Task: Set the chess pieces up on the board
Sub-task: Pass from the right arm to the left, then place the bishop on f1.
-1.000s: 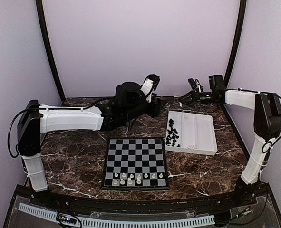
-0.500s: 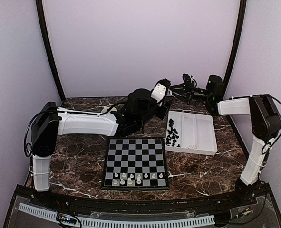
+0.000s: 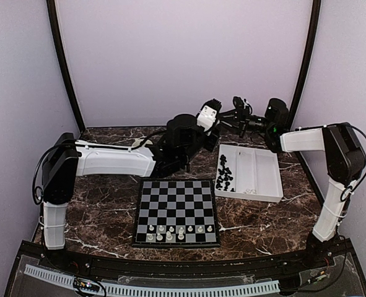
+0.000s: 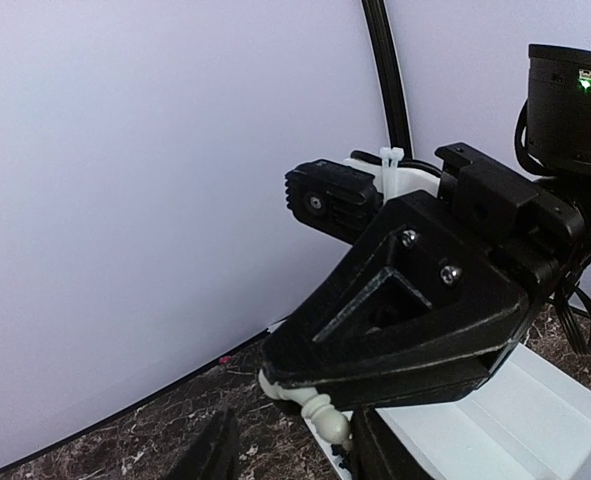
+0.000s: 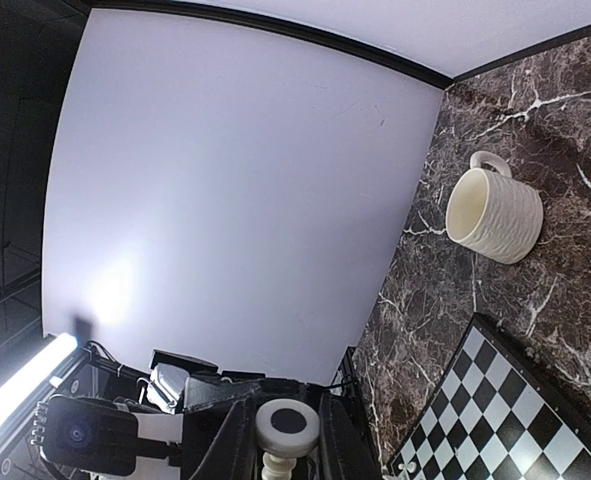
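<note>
The board (image 3: 176, 198) lies at the table's front middle, with several white chess pieces (image 3: 170, 232) on its near rows. It also shows in the right wrist view (image 5: 505, 420). My right gripper (image 3: 231, 115) is raised at the back, above the table, shut on a white chess piece (image 5: 287, 425). This piece (image 4: 325, 412) sticks out toward my left gripper (image 4: 300, 455). My left gripper (image 3: 218, 124) is open, its fingers either side of the piece's tip without closing on it. Black pieces (image 3: 225, 173) lie heaped in the white tray (image 3: 263, 170).
A cream ribbed mug (image 5: 495, 210) stands at the back left of the marble table, behind the left arm. A few white pieces (image 3: 249, 190) lie at the tray's near edge. Walls enclose the back and sides.
My left arm has moved its raised gripper slightly toward the right one. My right gripper has moved left and up with the white piece until the two meet.
</note>
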